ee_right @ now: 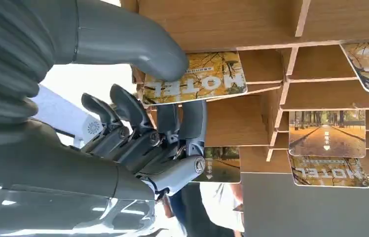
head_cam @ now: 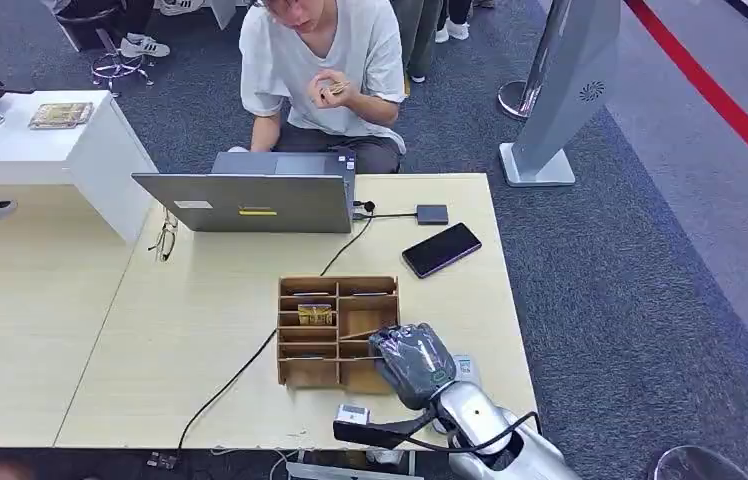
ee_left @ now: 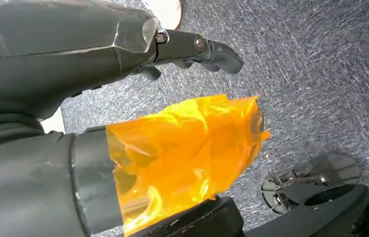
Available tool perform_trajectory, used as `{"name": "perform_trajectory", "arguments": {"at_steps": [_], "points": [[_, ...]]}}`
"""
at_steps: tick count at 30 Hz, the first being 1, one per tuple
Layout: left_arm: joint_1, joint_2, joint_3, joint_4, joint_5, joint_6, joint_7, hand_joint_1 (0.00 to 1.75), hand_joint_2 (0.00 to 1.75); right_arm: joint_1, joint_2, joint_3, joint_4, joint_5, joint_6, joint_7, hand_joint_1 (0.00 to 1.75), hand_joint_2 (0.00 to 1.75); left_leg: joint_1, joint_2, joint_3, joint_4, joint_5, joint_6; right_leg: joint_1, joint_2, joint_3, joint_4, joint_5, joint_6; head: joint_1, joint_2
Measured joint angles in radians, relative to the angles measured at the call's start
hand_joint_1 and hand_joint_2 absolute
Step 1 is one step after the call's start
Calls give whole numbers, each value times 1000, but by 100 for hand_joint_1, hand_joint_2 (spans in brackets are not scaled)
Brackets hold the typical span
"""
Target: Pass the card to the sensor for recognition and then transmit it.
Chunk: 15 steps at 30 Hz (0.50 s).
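- Right hand (head_cam: 413, 362) at the near right corner of the wooden card rack (head_cam: 338, 330) on the worktop (head_cam: 190, 330); thumb pressed on the face of a HOTEL card (ee_right: 195, 78), dark fingers (ee_right: 192, 118) curled under it, so apparently pinched.
- Card still lodged in its rack slot.
- Best drawn straight out along the slot, kept level, grip firm, clear of the dividers.
- Left hand (ee_left: 192, 49) down by the carpet, fingers loosely curled, holding nothing.
- Sensor probably the small white box (head_cam: 352, 414) at the near edge.
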<state>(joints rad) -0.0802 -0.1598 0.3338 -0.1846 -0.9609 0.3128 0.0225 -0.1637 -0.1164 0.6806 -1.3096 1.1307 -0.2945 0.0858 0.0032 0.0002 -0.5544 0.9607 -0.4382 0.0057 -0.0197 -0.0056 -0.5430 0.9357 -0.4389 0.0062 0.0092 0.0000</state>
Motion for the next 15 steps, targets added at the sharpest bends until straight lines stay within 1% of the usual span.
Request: {"name": "perform_trajectory", "arguments": {"at_steps": [2,4,5,7,8,9,12,15], "points": [[0,0,0,0,0,0,0,0,0,0,0,0,0,-1,0,2,164,175,0,0,0,0,0,0,0,0,0,0,0,0,0,0],[0,0,0,0,0,0,0,0,0,0,0,-1,0,-1,0,3,164,175,0,0,0,0,0,0,0,0,0,0,0,0,0,0],[0,0,0,0,0,0,0,0,0,0,0,-1,0,-1,1,4,168,175,0,0,0,0,0,0,0,0,0,0,0,0,0,0],[0,0,0,0,0,1,0,0,0,0,0,-1,0,-2,2,4,164,175,0,0,0,0,0,0,0,0,0,0,0,0,0,0],[0,0,0,0,-1,1,0,0,0,0,0,-1,-1,-2,2,4,168,175,0,0,0,0,0,0,0,0,0,0,0,0,0,0],[0,0,0,0,-1,2,0,0,0,0,0,-1,-1,-2,2,4,164,175,0,0,0,0,0,0,0,0,0,0,0,0,0,0],[0,0,0,0,-2,2,0,0,0,0,0,-1,-2,-2,2,6,168,175,0,0,0,0,0,0,0,0,0,0,0,0,0,0],[0,0,0,0,-3,2,0,0,0,0,0,-1,-3,-2,2,7,166,175,0,0,0,0,0,0,0,0,0,0,0,0,0,0]]}}
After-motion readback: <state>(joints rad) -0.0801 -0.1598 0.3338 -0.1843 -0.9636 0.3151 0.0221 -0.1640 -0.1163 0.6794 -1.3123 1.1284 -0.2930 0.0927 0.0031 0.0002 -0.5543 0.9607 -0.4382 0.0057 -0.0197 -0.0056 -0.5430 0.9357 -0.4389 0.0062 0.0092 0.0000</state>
